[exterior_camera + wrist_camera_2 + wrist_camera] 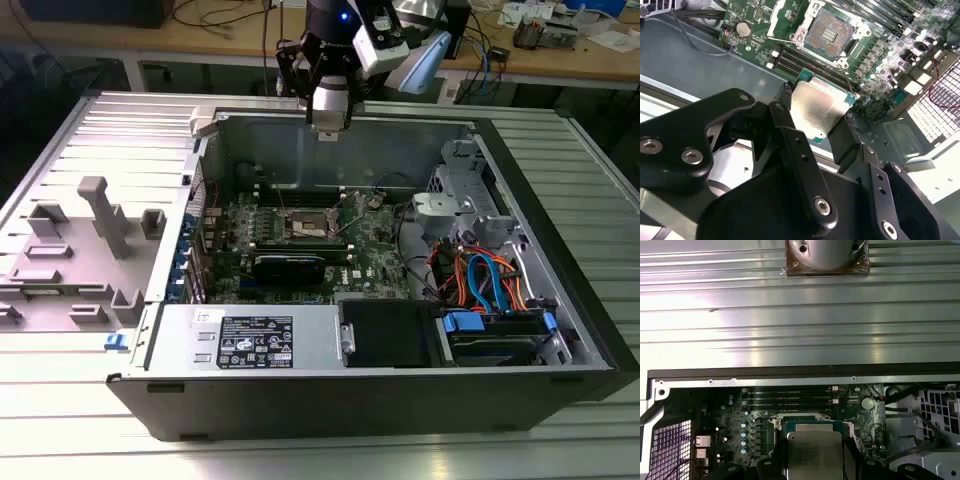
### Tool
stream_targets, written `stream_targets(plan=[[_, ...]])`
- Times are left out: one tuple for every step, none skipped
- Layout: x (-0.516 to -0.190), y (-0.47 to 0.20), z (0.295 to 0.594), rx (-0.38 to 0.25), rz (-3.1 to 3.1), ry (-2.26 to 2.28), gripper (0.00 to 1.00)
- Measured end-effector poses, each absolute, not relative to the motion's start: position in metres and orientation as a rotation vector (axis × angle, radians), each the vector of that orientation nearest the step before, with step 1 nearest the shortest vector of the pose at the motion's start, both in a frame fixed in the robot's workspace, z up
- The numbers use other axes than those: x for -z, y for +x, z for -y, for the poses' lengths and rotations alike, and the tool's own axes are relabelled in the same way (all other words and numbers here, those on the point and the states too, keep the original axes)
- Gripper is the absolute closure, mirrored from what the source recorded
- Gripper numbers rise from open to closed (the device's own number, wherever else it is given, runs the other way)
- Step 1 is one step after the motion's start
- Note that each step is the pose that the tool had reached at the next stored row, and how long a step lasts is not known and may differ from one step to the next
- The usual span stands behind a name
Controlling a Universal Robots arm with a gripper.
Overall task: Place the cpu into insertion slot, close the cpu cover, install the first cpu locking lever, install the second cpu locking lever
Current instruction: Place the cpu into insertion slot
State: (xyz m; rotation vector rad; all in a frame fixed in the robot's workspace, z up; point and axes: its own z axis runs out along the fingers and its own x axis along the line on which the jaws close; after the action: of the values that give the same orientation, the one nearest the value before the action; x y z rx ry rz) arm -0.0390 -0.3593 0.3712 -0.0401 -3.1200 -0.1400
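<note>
The claw (817, 109) is pinching the cpu (822, 100) by two opposite edges, high up, apart from the bare insertion slot (832, 32). The chip is looking light, stiff, slippery and easy to hurt.

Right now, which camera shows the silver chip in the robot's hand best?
The second wrist view: the cpu sits close, its metal top plain, held in the hand. The first wrist view cuts it off at the picture's edge. In the exterior view the hand hangs above the case, its load too small to tell.
</note>
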Motion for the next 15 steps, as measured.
stream_targets(plan=[[-0.3712, -0.0389, 0.3593, 0.140, 3.120, -0.040, 0.46], [-0.3712, -0.0390, 0.3593, 0.140, 3.120, -0.040, 0.46], [-0.3712, -0.0390, 0.3593, 0.140, 3.120, -0.040, 0.46], [-0.3712, -0.0390, 0.3593, 0.140, 3.120, -0.040, 0.46], [-0.3712, -0.0389, 0.3593, 0.140, 3.120, -0.040, 0.46], [-0.3712, -0.0390, 0.3593, 0.140, 3.120, -0.040, 0.46], [-0.3712, -0.0390, 0.3593, 0.140, 3.120, -0.040, 0.46], [-0.3712, -0.0389, 0.3593, 0.140, 3.120, -0.040, 0.46], [-0.3712, -0.0389, 0.3593, 0.140, 3.120, -0.040, 0.46], [-0.3712, -0.0390, 0.3594, 0.140, 3.120, -0.040, 0.46], [-0.3713, -0.0390, 0.3597, 0.140, 3.120, -0.040, 0.46], [-0.3713, -0.0389, 0.3602, 0.140, 3.120, -0.040, 0.46], [-0.3712, -0.0389, 0.3607, 0.140, 3.120, -0.041, 0.46], [-0.3711, -0.0389, 0.3612, 0.139, 3.120, -0.046, 0.46], [-0.3710, -0.0389, 0.3613, 0.139, 3.120, -0.061, 0.46]])
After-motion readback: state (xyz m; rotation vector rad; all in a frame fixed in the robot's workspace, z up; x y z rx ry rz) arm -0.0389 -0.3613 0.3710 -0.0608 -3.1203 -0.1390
